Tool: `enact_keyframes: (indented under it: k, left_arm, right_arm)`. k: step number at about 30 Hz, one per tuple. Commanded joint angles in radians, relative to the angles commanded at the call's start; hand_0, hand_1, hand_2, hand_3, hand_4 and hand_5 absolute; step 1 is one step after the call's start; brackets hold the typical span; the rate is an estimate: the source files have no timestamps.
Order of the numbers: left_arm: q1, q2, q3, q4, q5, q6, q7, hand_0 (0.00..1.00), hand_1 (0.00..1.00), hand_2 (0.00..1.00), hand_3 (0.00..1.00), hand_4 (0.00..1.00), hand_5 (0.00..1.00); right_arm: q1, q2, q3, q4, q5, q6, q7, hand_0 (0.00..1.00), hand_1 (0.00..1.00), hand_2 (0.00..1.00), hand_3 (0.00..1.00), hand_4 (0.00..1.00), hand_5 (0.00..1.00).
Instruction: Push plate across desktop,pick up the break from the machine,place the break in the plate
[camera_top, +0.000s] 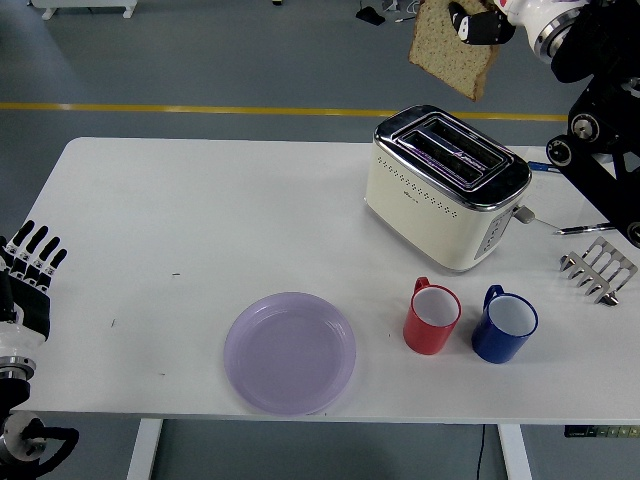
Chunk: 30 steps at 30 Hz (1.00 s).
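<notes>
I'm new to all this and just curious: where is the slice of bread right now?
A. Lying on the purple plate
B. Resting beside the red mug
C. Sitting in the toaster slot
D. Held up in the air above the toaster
D: the right hand grips the bread high above the toaster, whose slots are empty.

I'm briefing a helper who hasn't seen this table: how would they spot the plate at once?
Start at the cream toaster on the table's right half, then look toward the near edge, left of the red mug. The plate lies there: flat, round and pale lilac, unlike the two upright mugs.
</notes>
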Motion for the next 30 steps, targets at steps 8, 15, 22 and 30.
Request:
enact_keyframes:
  k: [8, 15, 22, 30]
  left_arm:
    - [-0.004, -0.001, -0.013, 0.007, 0.004, -0.014, 0.016, 0.801, 0.803, 0.845, 0.798, 0.509, 0.998]
    - [-0.006, 0.001, -0.012, 0.011, -0.001, -0.015, 0.019, 0.801, 0.804, 0.844, 0.798, 0.510, 0.998]
    - [-0.002, 0.001, -0.003, 0.016, -0.002, -0.014, 0.018, 0.801, 0.804, 0.845, 0.799, 0.509, 0.998]
    - [-0.003, 0.003, 0.008, 0.021, -0.004, -0.013, 0.017, 0.801, 0.805, 0.845, 0.800, 0.509, 0.998]
  right_arm:
    - [-0.093, 0.017, -0.161, 0.123, 0.329, 0.095, 0.038, 0.082, 0.135, 0.282, 0.336, 0.225, 0.171]
    - [-0.124, 0.062, -0.341, 0.075, 0.407, 0.116, 0.052, 0.086, 0.135, 0.281, 0.334, 0.236, 0.163]
    - [-0.147, 0.129, -0.415, 0.037, 0.493, 0.116, 0.059, 0.084, 0.134, 0.279, 0.331, 0.248, 0.155]
    - [-0.157, 0.233, -0.437, -0.077, 0.573, 0.053, 0.106, 0.119, 0.152, 0.286, 0.341, 0.259, 0.145]
